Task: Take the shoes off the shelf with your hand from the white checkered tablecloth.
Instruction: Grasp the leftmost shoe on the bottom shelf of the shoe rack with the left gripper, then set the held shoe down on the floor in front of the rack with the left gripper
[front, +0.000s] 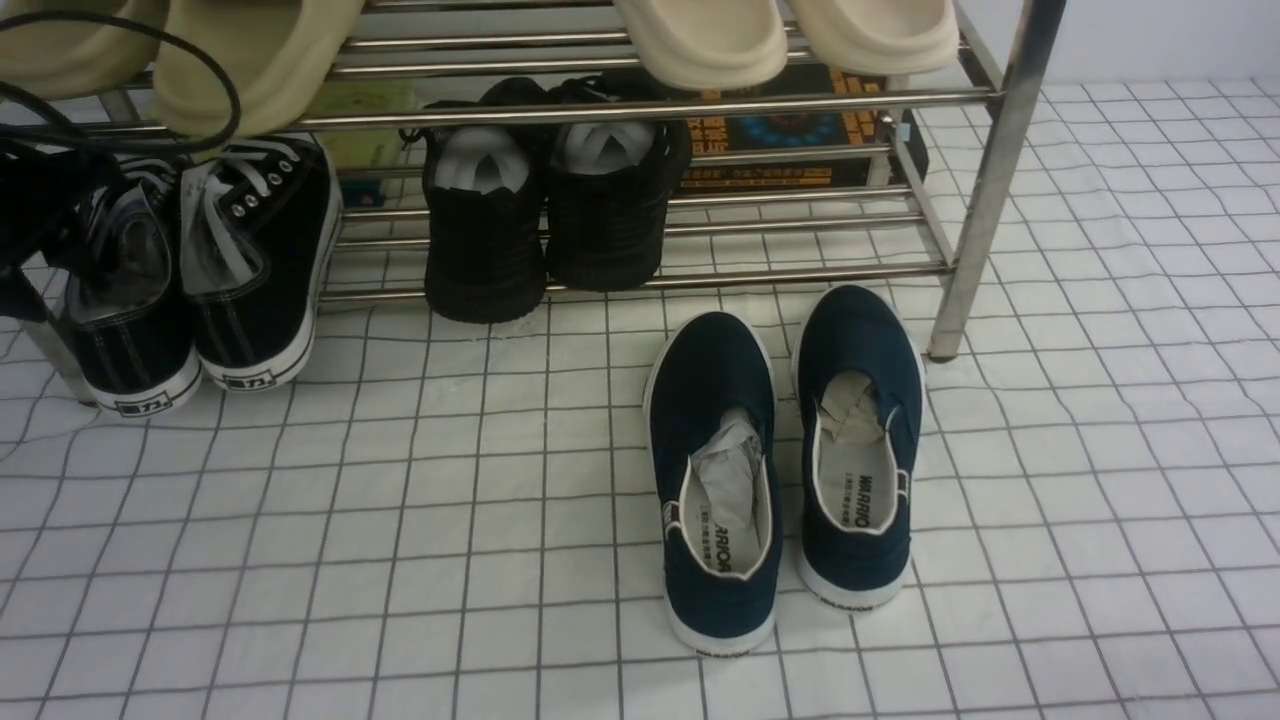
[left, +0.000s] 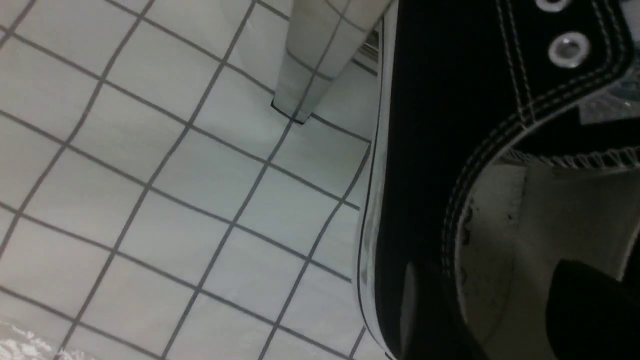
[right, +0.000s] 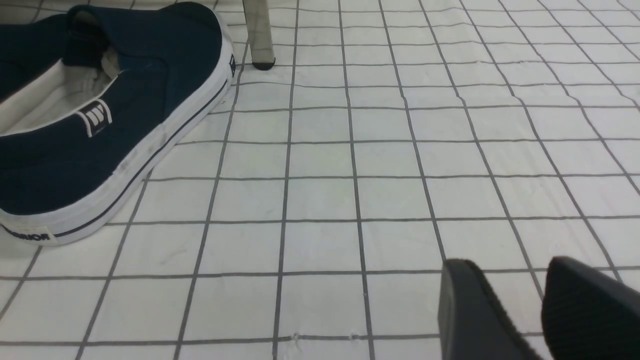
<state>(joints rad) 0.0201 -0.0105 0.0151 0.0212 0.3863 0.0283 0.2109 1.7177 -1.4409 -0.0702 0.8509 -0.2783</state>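
Note:
The black canvas sneakers (front: 200, 300) stand side by side at the left end of the chrome shelf (front: 640, 100), heels toward me on the lower tier. My left gripper (front: 60, 230), black with looping cables, is at the left sneaker's opening. In the left wrist view the left gripper (left: 490, 300) straddles the sneaker's (left: 425, 150) side wall, one finger outside, one finger inside over the insole, with a gap between them. My right gripper (right: 515, 305) is open and empty just above the cloth; it does not show in the front view.
Navy slip-ons (front: 780, 460) sit on the cloth in front of the shelf's right leg (front: 990, 190). All-black knit shoes (front: 540, 210) stand on the lower tier. Beige slippers (front: 700, 35) hang over the upper tier. A dark box (front: 790, 130) lies behind.

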